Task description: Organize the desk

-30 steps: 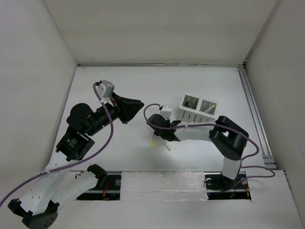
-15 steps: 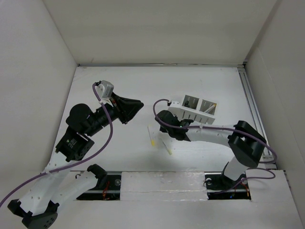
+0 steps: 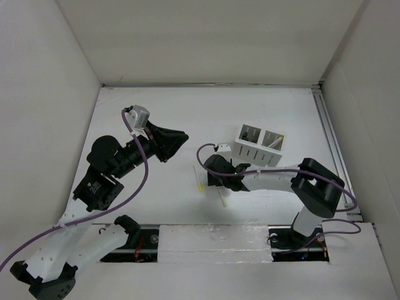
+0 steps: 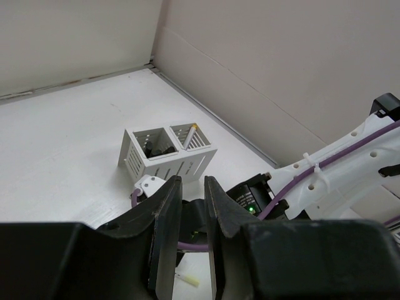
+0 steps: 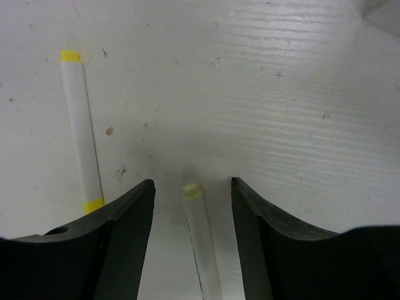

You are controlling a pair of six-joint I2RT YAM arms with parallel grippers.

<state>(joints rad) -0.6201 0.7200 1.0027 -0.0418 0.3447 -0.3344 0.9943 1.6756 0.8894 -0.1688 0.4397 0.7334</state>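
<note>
Your right gripper (image 5: 190, 187) stood spread, low over the desk (image 3: 250, 112), with one finger on either side of a white marker (image 5: 201, 244) and a gap showing on each side. A second, yellow-banded marker (image 5: 80, 125) lay just left of it. Your left gripper (image 4: 192, 182) hung raised at the left, narrowly parted and empty. The slotted holder (image 3: 259, 145) sat just far-right of the right gripper.

- A white slotted two-compartment plastic holder (image 3: 259, 145) stands on the matte white tabletop (image 3: 156, 112), right of centre.
- A thin white yellow-banded marker (image 3: 198, 178) lies front-left of the holder.
- A second white marker (image 3: 222, 197) lies just right of it, nearer the front edge.
- The right hand (image 5: 190, 187) straddles the second marker's far end.
- The left hand (image 3: 178, 139) hangs well left of the holder.
</note>
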